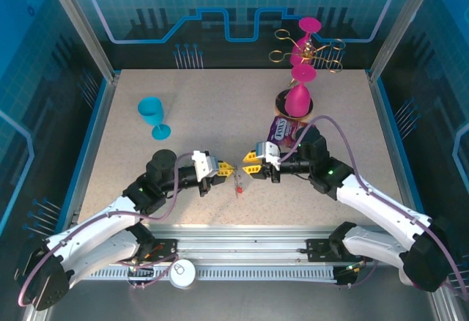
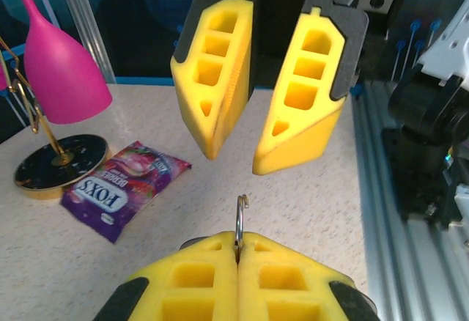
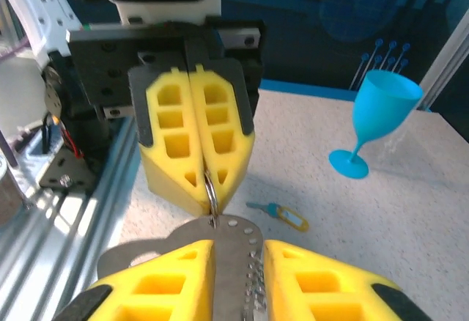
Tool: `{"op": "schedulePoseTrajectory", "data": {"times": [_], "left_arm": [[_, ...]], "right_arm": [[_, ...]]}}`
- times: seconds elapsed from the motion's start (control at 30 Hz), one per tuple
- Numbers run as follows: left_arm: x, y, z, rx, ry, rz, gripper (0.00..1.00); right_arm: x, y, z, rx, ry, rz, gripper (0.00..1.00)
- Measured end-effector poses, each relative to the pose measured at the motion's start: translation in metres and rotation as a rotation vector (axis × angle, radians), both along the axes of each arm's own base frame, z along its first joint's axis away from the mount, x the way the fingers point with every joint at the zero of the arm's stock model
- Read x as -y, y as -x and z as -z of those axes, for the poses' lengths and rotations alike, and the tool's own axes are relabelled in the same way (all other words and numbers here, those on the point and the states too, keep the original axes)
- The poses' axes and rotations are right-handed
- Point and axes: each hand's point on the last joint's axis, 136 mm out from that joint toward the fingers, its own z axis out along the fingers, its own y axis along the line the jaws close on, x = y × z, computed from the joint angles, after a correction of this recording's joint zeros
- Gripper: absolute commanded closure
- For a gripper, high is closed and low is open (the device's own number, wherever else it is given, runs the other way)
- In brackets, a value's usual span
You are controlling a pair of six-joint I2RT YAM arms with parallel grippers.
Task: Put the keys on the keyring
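- The left gripper (image 2: 238, 244) is clenched on a thin silver loop of the keyring (image 3: 231, 251); the loop pokes out from between its yellow pads.
- The right gripper (image 2: 240, 161) faces it tip to tip at the table's middle, jaws spread apart. In the right wrist view the keyring's metal shows in the gap between its fingers; whether they touch it cannot be told.
- A yellow key (image 3: 281, 214) lies flat on the table beside the left gripper, on the side toward the blue glass (image 3: 377, 112).
- A red key (image 1: 239, 187) shows just near of the gap between the two grippers.
- A purple packet (image 2: 121, 189) lies far-right, just beyond the right gripper. Touching its far end is the black base of a gold rack (image 2: 58, 163), which holds a pink glass (image 2: 62, 72) upside down.
- The keyring looks like a flat grey plate with small holes, and a dark grey curve sweeps off to one side.
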Motion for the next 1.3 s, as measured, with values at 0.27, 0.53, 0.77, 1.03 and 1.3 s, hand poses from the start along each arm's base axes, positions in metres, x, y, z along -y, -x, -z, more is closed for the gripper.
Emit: {"op": "schedulePoseTrajectory", "data": {"times": [0.27, 0.53, 0.77, 1.03, 1.3], "left_arm": [[-0.002, -0.002, 0.005, 0.063, -0.127, -0.015, 1.0], [-0.002, 0.0, 0.02, 0.05, -0.183, -0.002, 1.0], [-0.002, -0.001, 0.021, 0.049, -0.186, -0.002, 1.0], [-0.002, 0.0, 0.022, 0.043, -0.191, -0.002, 1.0], [-0.001, 0.001, 0.019, 0.043, -0.191, 0.004, 1.0]], "right_arm": [[-0.014, 0.005, 0.02, 0.022, 0.109, -0.033, 0.76], [-0.021, 0.006, 0.021, 0.043, 0.128, -0.055, 0.81], [-0.024, 0.007, 0.025, 0.042, 0.145, -0.071, 0.81], [-0.021, 0.007, 0.034, 0.049, 0.184, -0.067, 0.83], [-0.025, 0.01, 0.029, 0.058, 0.18, -0.081, 0.87]]}}
